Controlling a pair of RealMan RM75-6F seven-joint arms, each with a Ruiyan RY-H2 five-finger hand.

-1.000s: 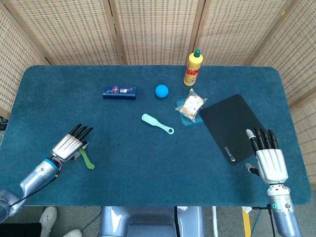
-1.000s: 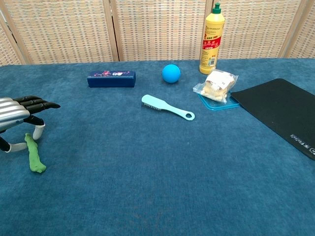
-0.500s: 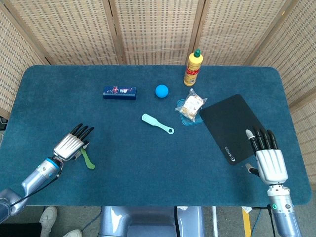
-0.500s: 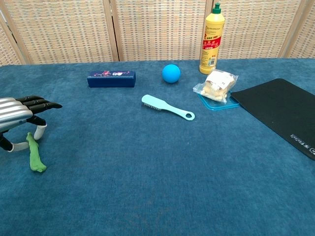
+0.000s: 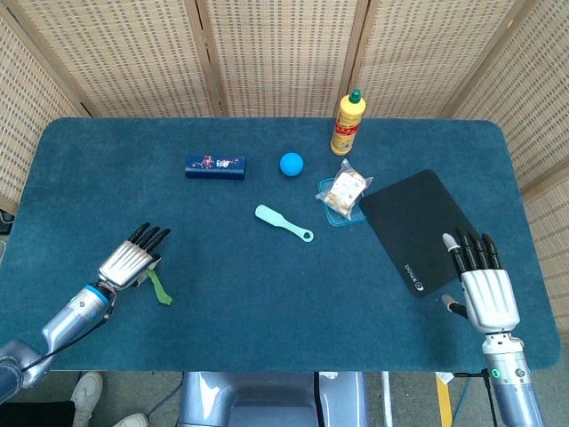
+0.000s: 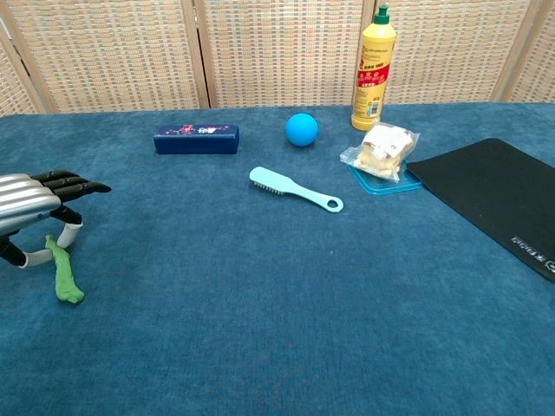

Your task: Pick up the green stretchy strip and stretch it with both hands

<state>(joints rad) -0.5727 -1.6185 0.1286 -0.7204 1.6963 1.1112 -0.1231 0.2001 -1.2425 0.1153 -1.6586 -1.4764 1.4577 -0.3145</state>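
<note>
The green stretchy strip [image 5: 160, 288] lies flat on the blue table near the front left corner, and it also shows in the chest view as a strip [image 6: 65, 273]. My left hand [image 5: 132, 260] is at the strip's far end with its thumb and index finger bent down around it. In the chest view the left hand [image 6: 35, 195] has its thumb hanging down beside the strip's top end, pinching it against the index finger. My right hand [image 5: 480, 283] is held open above the table at the front right, far from the strip and out of the chest view.
A black mat [image 5: 418, 229] lies just ahead of the right hand. Mid-table are a light blue brush [image 5: 283, 222], a blue ball [image 5: 291, 163], a dark blue box [image 5: 215, 166], a snack bag on a blue lid [image 5: 343, 189] and a yellow bottle [image 5: 348, 123].
My left hand has stayed almost in place at the strip's end. The strip has barely shifted. The right hand has not moved.
</note>
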